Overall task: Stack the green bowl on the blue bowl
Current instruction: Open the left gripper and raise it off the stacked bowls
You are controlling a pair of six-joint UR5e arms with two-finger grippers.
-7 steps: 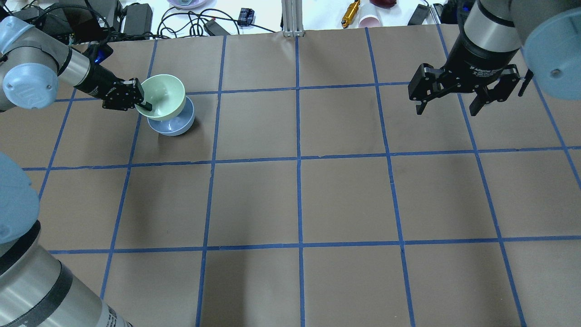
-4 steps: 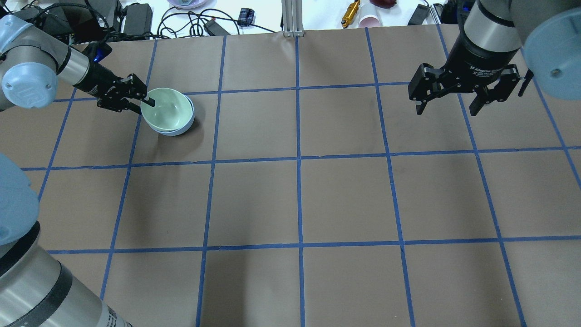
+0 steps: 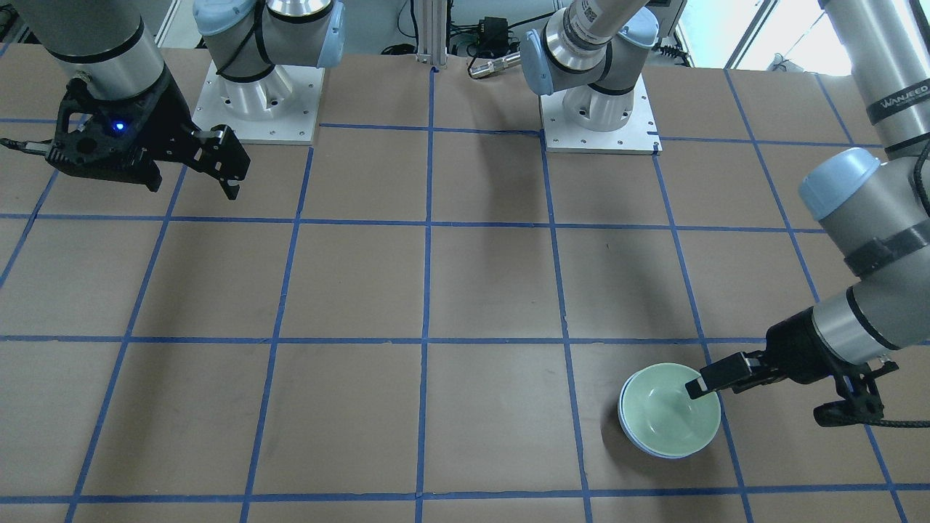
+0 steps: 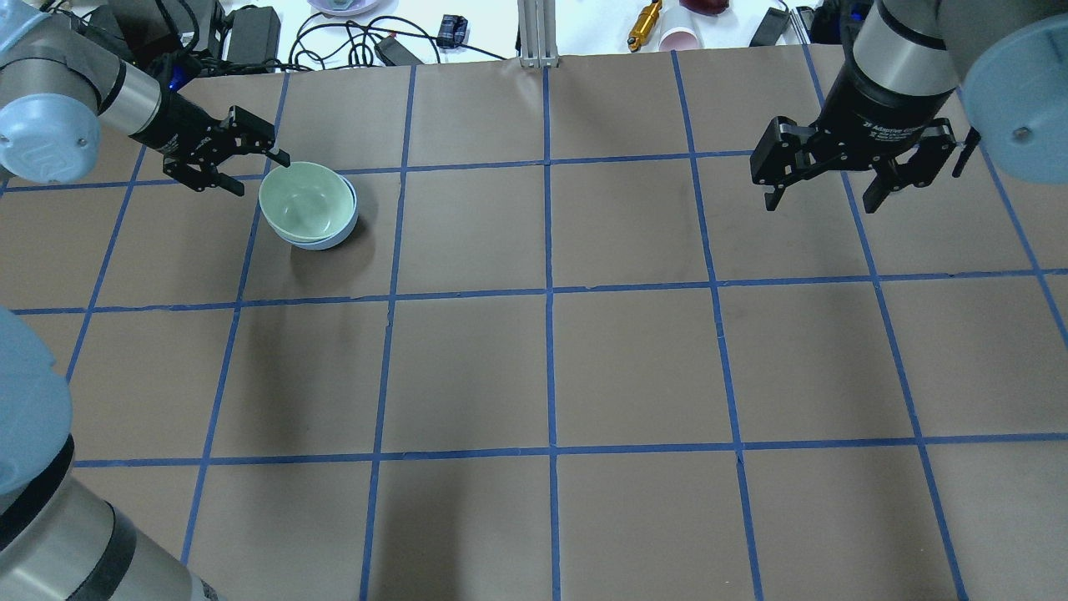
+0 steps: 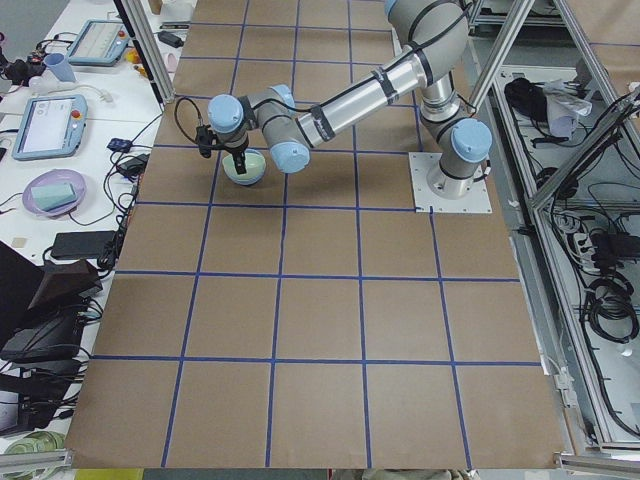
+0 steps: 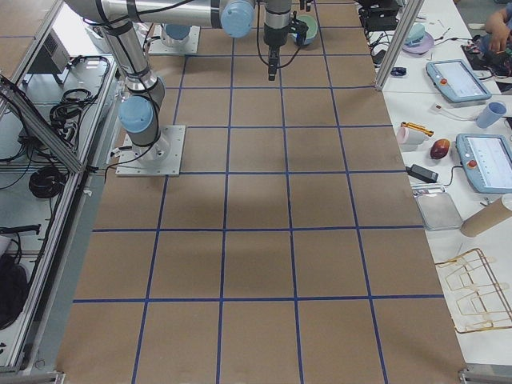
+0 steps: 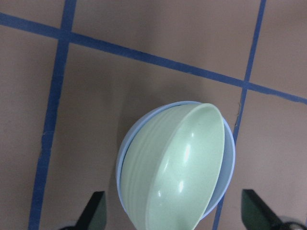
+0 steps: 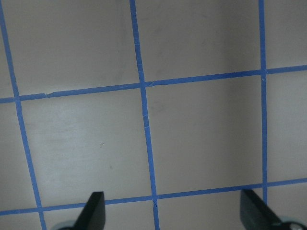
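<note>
a: since a second ago the green bowl [image 4: 307, 200] has gone from hanging tilted in the left fingers [image 3: 719, 376] to lying inside the blue bowl [image 4: 321, 243]. those fingers have let go and begun to rise.

b: so the stack is made?

a: by my reading, yes. what's left for you is the retreat. the left fingers are spread wide and empty, but in the front view one tip lies across the green rim, and i can't tell how much height separates them. lift straight up first, then swing away, so you don't hook the rim and tip the bowl out.

b: and the other arm?

a: the right fingers [image 4: 878, 190] are spread too, holding nothing, well apart from the bowls over bare bench. leave them where they are.

b: how does the green one look?

a: pale mint, glossy, lighter inside, with faint rings on its outer wall in the wrist view. it sits mouth-up in the blue one, a touch off-centre: the sliver of blue rim shows mostly on the side away from the left fingers. it's smooth on smooth, so i'd expect it to slide easily if you nudge it.
</note>
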